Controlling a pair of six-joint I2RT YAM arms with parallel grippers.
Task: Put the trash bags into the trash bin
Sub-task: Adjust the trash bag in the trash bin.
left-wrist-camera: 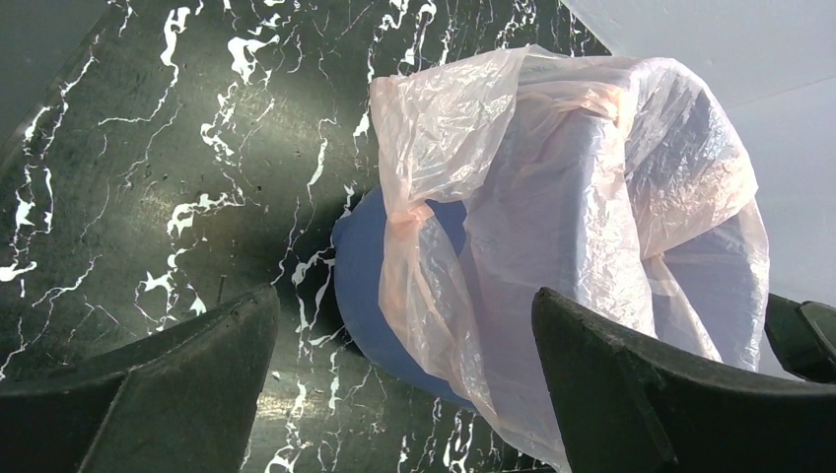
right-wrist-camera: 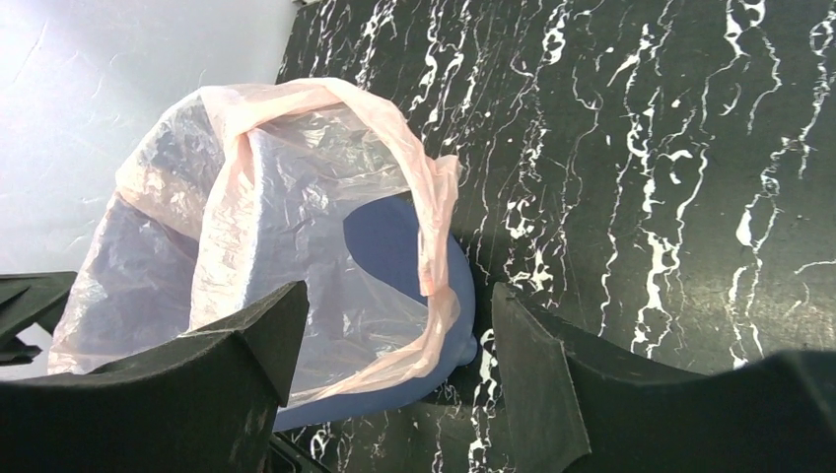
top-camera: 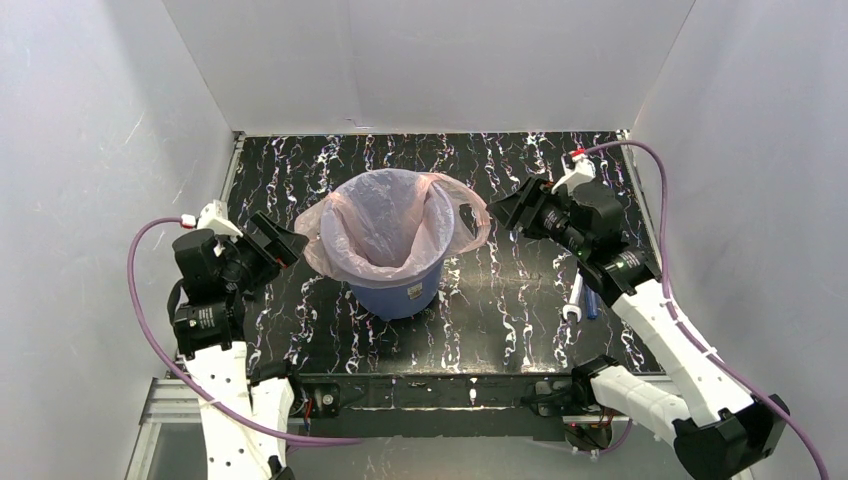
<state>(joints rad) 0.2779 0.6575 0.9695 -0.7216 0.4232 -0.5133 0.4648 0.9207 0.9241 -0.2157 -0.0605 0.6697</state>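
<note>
The trash bin [top-camera: 400, 290] is a round blue bucket standing upright in the middle of the black marbled table. The trash bag [top-camera: 385, 215], thin pale-pink film, lines it, with its mouth folded over the rim and handle loops hanging outside on both sides. My left gripper [top-camera: 292, 246] hovers just left of the bin, open and empty. In the left wrist view the bag [left-wrist-camera: 562, 187] drapes over the blue wall [left-wrist-camera: 360, 281] ahead of the open gripper [left-wrist-camera: 404, 296]. My right gripper [top-camera: 500, 212] is open just right of the bin. Its wrist view shows the bag's loop [right-wrist-camera: 429, 197] over the bin [right-wrist-camera: 389, 236], ahead of the gripper [right-wrist-camera: 399, 291].
A silver wrench and a blue-handled tool lie on the table under the right arm. White walls close in the table at the back and on both sides. The arm bases stand at the near edge.
</note>
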